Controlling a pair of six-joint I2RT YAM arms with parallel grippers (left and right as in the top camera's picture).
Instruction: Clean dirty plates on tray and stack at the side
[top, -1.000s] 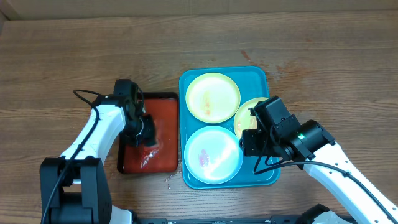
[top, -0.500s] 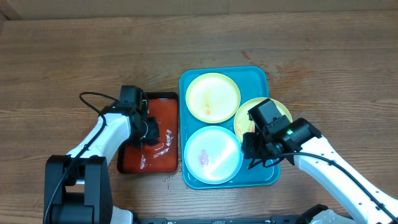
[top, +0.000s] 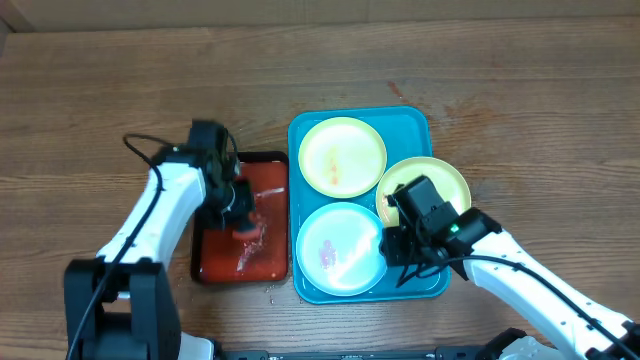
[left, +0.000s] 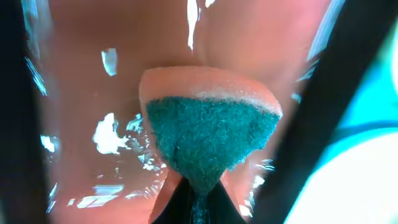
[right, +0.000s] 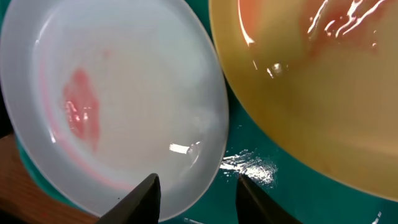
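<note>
The turquoise tray (top: 420, 122) holds three plates. A yellow-green plate (top: 342, 155) with faint orange smears lies at the far end. A second yellow-green plate (top: 440, 178) leans on the right rim. A light blue plate (top: 340, 250) with a red stain lies at the near end and also shows in the right wrist view (right: 112, 99). My right gripper (right: 196, 196) is open, with the blue plate's right rim between its fingers. My left gripper (left: 198, 202) is shut on a sponge (left: 208, 124), orange with a green scrub face, over the red tray (top: 265, 180).
The red tray with a black rim sits left of the turquoise tray and holds wet glints of liquid (left: 112, 134). Bare wooden table (top: 100, 90) surrounds both trays. A faint reddish mark (top: 395, 90) lies on the wood behind the turquoise tray.
My left gripper moved over the red tray with the sponge. My right gripper moved left and down toward the blue plate's right rim.
</note>
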